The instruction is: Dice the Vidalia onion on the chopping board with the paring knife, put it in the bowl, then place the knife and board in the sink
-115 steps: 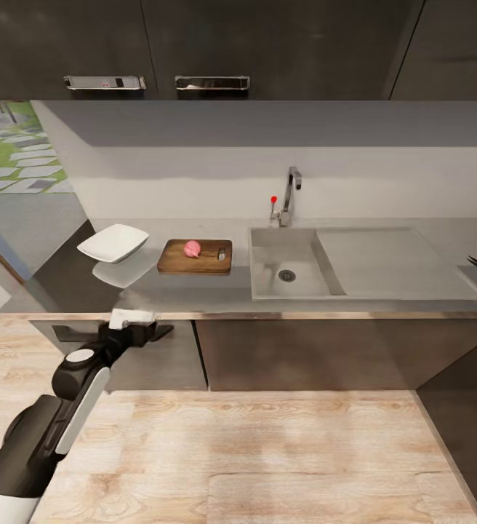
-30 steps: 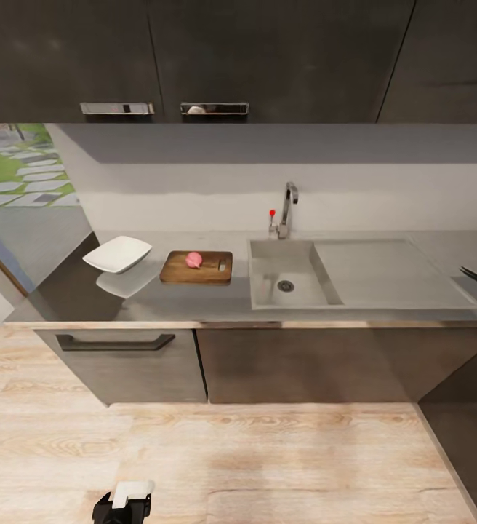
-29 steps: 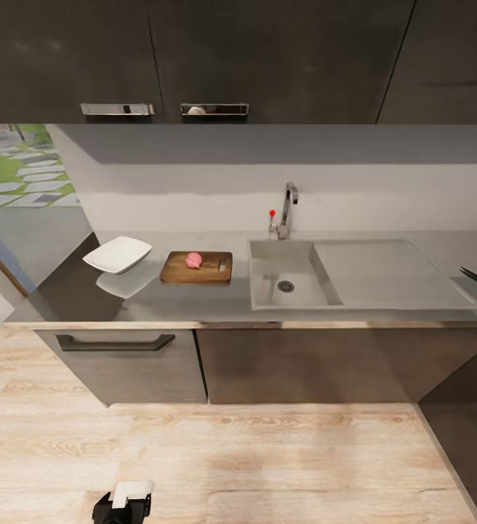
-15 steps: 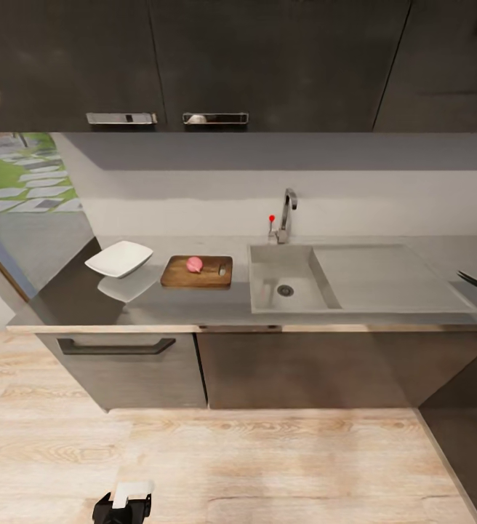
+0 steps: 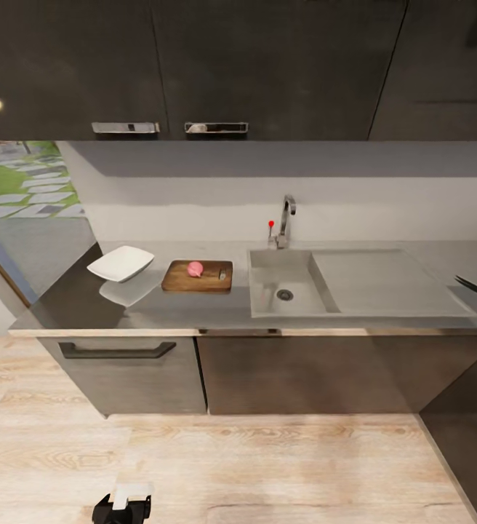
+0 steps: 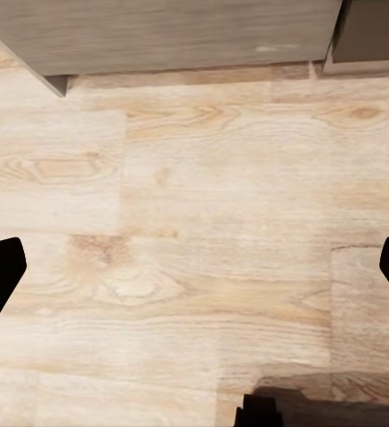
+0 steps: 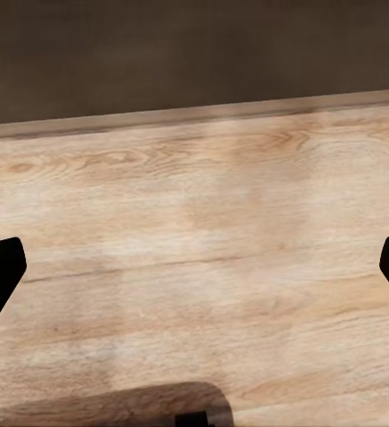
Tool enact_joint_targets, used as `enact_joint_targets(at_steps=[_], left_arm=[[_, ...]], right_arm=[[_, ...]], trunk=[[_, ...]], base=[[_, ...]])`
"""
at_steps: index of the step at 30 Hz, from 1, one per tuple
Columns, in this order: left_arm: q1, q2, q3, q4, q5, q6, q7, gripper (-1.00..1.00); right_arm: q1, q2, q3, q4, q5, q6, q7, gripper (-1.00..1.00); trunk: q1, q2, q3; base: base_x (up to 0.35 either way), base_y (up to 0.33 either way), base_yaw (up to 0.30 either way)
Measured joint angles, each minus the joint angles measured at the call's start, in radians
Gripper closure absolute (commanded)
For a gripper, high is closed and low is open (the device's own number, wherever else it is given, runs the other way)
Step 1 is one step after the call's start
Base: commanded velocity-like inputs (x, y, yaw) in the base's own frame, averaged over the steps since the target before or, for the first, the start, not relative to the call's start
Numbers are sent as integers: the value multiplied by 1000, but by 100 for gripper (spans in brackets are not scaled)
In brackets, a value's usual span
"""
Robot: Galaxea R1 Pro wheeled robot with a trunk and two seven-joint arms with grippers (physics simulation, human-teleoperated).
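The pinkish Vidalia onion [image 5: 194, 269] sits whole on the brown chopping board [image 5: 208, 281], on the dark countertop [image 5: 195, 311] left of the sink [image 5: 297, 266]. Left of the board stands the white bowl [image 5: 121, 263]. The paring knife [image 5: 475, 288] lies at the counter's far right end, past the drainboard. My left gripper [image 5: 123, 505] hangs over the wood floor, far short of the counter. In the wrist views my left gripper [image 6: 196, 267] and right gripper [image 7: 196, 265] are open, fingers wide apart, holding nothing, with only floorboards beneath them.
A chrome tap [image 5: 287, 218] with a red knob rises behind the sink. Dark wall cabinets [image 5: 217, 65] hang above, and a drawer front with a handle [image 5: 116, 351] sits below the counter. Wood floor [image 5: 267, 466] lies between me and the cabinets.
The view has drawn back from the counter and risen slightly, so the camera moved. Since 3.8 s ago my left arm has drawn back from the counter front toward me. Counter objects stay put.
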Motion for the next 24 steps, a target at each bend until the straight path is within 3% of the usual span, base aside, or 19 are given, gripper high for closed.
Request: enact_joint_targets(at_steps=[5, 24], left_arm=[[0, -22, 0, 35, 0, -1, 0, -100], [0, -28, 1, 41, 0, -1, -22, -100]], right_arm=[[0, 0, 0, 0, 0, 0, 0, -100], [0, 0, -1, 37, -2, 2, -1, -100]], trunk=[[0, 0, 8], [0, 0, 32]], base=[[0, 0, 0], [0, 0, 0]])
